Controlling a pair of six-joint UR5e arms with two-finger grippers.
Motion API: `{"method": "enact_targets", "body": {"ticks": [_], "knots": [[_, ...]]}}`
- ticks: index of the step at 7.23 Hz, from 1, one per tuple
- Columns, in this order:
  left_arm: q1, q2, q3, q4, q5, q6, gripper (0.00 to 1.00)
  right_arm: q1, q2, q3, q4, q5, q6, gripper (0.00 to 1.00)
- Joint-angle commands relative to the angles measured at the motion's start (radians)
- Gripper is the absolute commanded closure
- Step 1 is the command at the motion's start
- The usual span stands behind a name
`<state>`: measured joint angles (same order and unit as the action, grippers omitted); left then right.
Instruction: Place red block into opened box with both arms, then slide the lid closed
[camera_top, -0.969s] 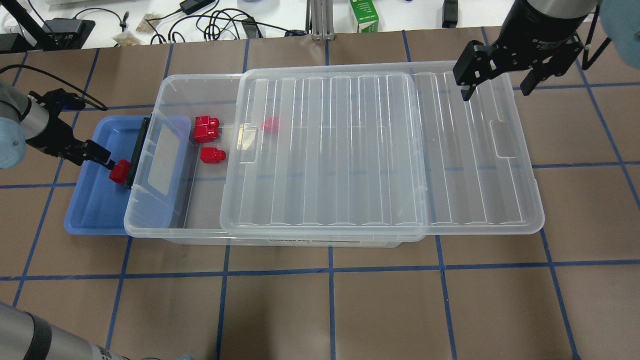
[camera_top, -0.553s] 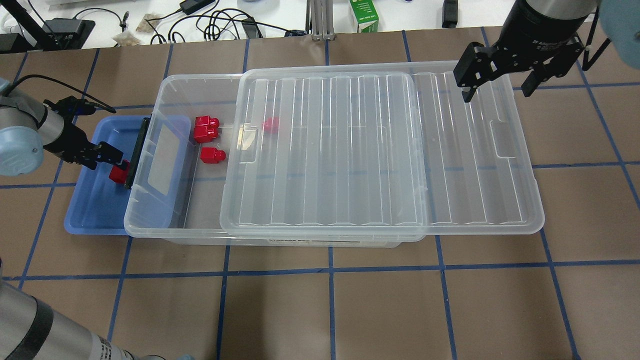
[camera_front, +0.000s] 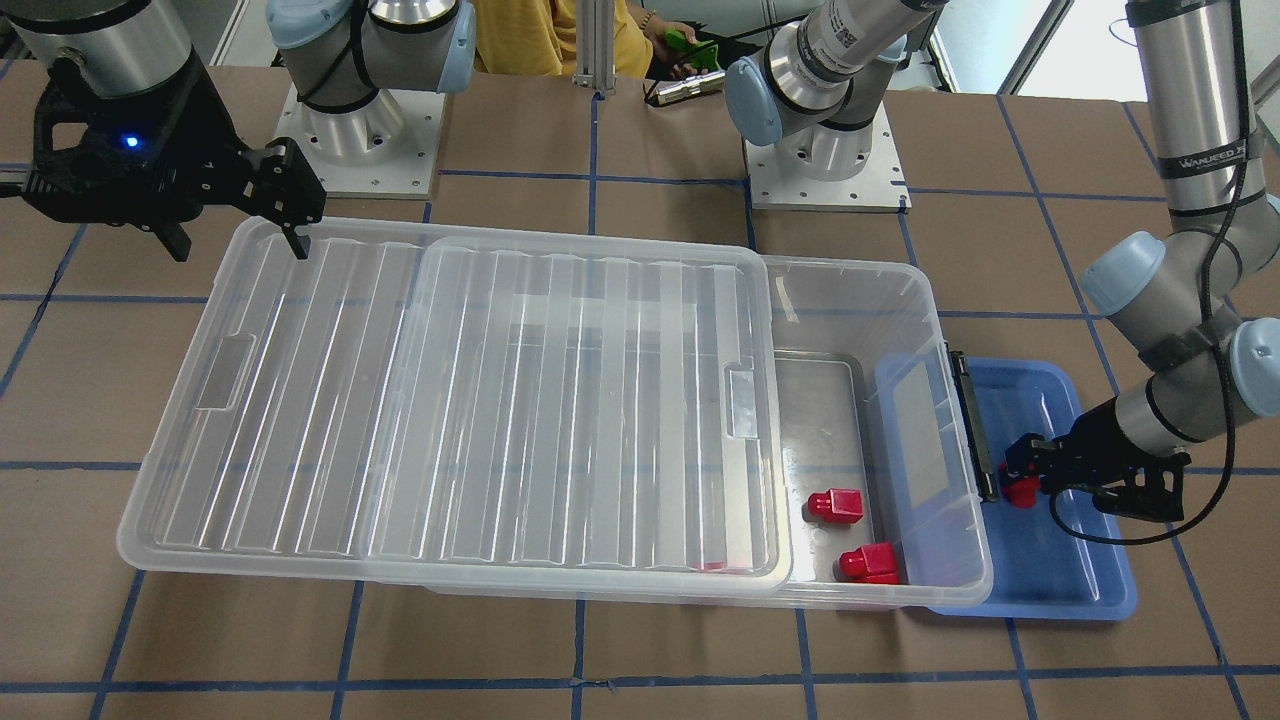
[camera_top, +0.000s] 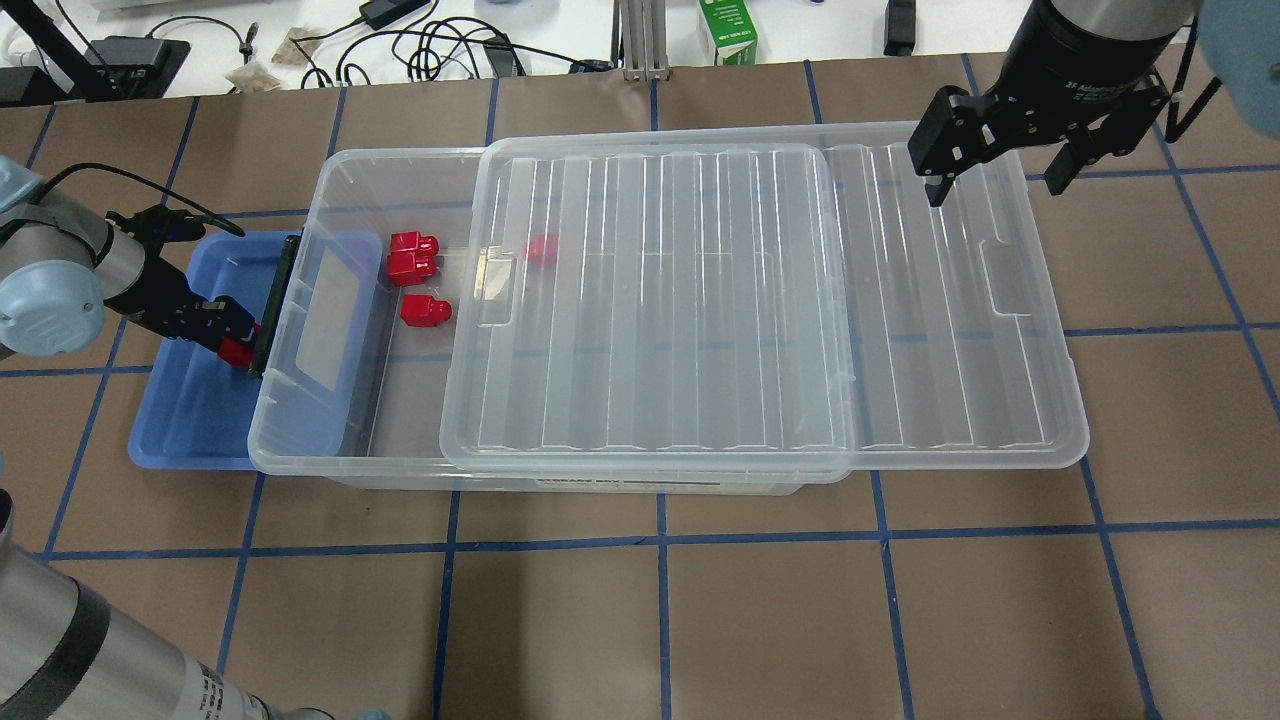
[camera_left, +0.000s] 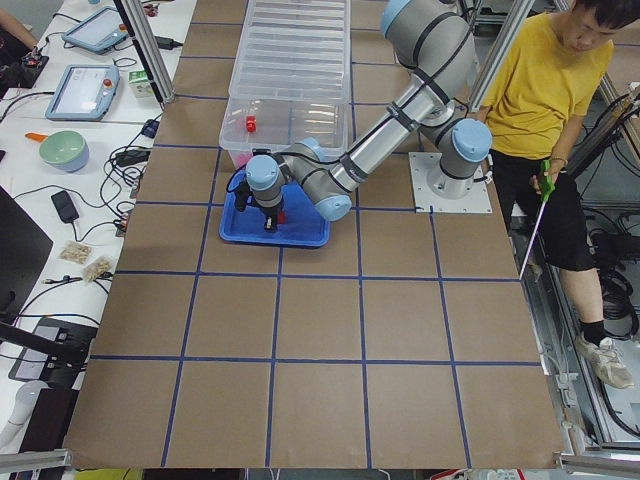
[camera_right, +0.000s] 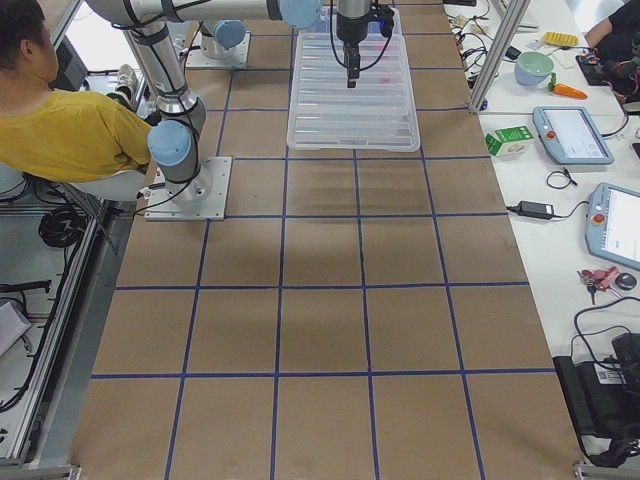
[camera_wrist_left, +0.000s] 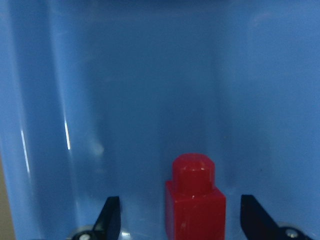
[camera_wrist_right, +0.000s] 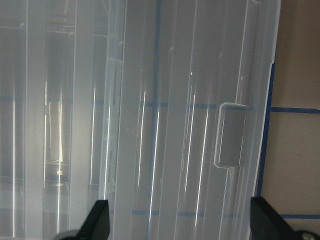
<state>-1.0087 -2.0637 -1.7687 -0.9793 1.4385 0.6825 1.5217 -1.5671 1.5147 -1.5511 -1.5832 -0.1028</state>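
Left gripper (camera_top: 228, 325) is reaching low into the blue tray (camera_top: 175, 425), right beside the box's black latch (camera_top: 275, 300). Its jaws are standing open. In the left wrist view the fingers (camera_wrist_left: 111, 220) are straddling the red block (camera_wrist_left: 195, 200), with a gap showing on each side, so they are not gripping it.

The block is sitting on the tray floor, stub pointing to the top of the left wrist view, close to the latch end of the box (camera_top: 300, 462). It is still outside the box.

The lid (camera_top: 700, 300) is lying on the box, slid toward the robot's right. It is overhanging that end and leaving the latch end uncovered. More red blocks (camera_top: 425, 311) are lying on the box floor in the uncovered part, and one is showing through the lid near its edge.

Right gripper (camera_top: 995, 188) is hanging over the overhanging end of the lid, near its far corner. Its jaws are spread wide and holding nothing. The right wrist view is looking down on the ribs and the end recess (camera_wrist_right: 230, 135). The fingertips are not touching the lid.
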Motion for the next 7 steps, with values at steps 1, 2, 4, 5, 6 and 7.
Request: {"method": "enact_targets", "body": {"ticks": [1,2,4,5,6,7], "knots": [[-0.016,0.031,0.017,-0.013,0.010,-0.023,0.95,0.000,-0.001,0.001,0.000,0.000,-0.002,0.00],[-0.019,0.071,0.018,-0.034,0.014,-0.023,0.95,0.000,-0.001,0.001,0.002,-0.003,-0.002,0.00],[-0.025,0.181,0.050,-0.184,0.019,-0.024,0.95,0.000,-0.001,0.001,0.002,-0.001,-0.002,0.00],[-0.056,0.244,0.098,-0.294,0.017,-0.026,0.95,0.000,0.001,0.002,0.002,-0.001,0.000,0.00],[-0.120,0.304,0.135,-0.402,0.023,-0.090,0.95,0.000,-0.001,0.001,0.000,-0.003,0.000,0.00],[-0.205,0.353,0.140,-0.417,0.025,-0.213,0.95,0.000,0.001,0.002,0.000,-0.003,0.000,0.00]]}}
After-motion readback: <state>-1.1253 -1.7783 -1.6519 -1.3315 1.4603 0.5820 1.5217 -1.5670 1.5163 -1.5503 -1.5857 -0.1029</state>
